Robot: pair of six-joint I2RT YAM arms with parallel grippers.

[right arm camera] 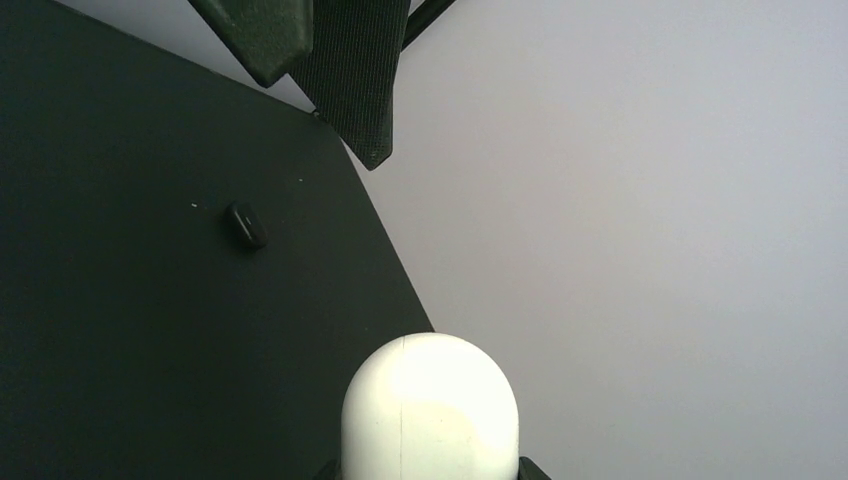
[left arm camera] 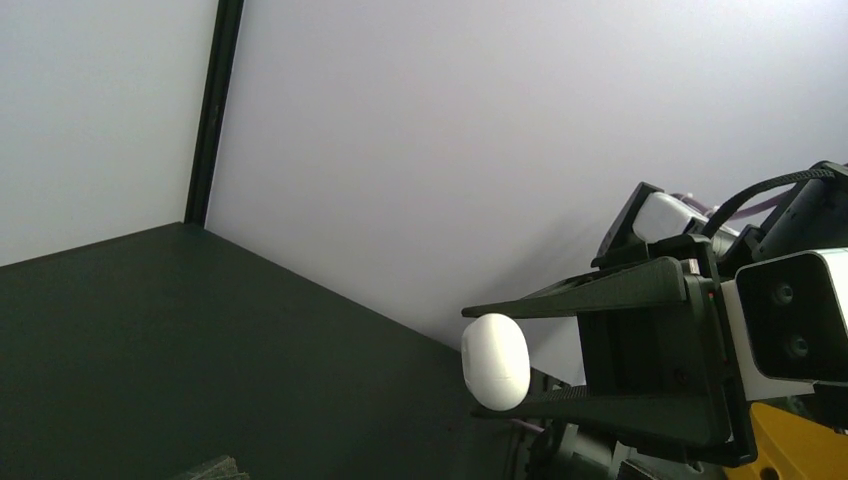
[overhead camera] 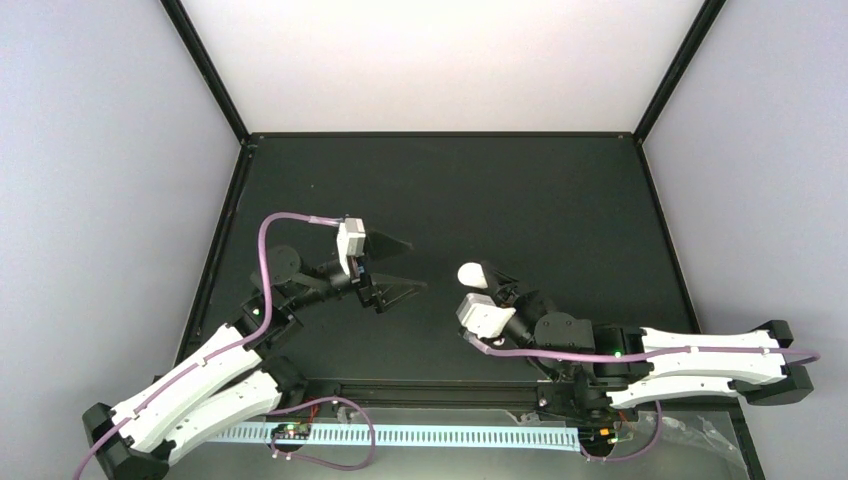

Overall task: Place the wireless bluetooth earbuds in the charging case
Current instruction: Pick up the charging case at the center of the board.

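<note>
Starting at the right gripper (left arm camera: pixel 478 358): closed part-way onto the white charging case (left arm camera: pixel 497 362), held clear of the table (overhead camera: pixel 520 190), rounded end poking out past the fingertips toward the other arm. Looks shut along its seam, so probably needs opening before taking any bud. Across a small gap, facing it: the left gripper (overhead camera: pixel 415 266), spread wide, holding nothing, near the case but not touching. Moving outward, down onto the mat: only one small black earbud (right arm camera: pixel 246 224) to be found, lying alone, showing in the right wrist view just past the tips of the left fingers (right arm camera: pixel 350 70) and well apart from the case. By the look of it closer to the left arm, and that arm free, so likely a left-side pick while the right keeps hold of the case. Too small to call its long axis or which way up. No sign of the other earbuds, white or black, in any view. Nothing standing between the open jaws and that bud; beyond, only dark mat, black frame posts and pale walls
</note>
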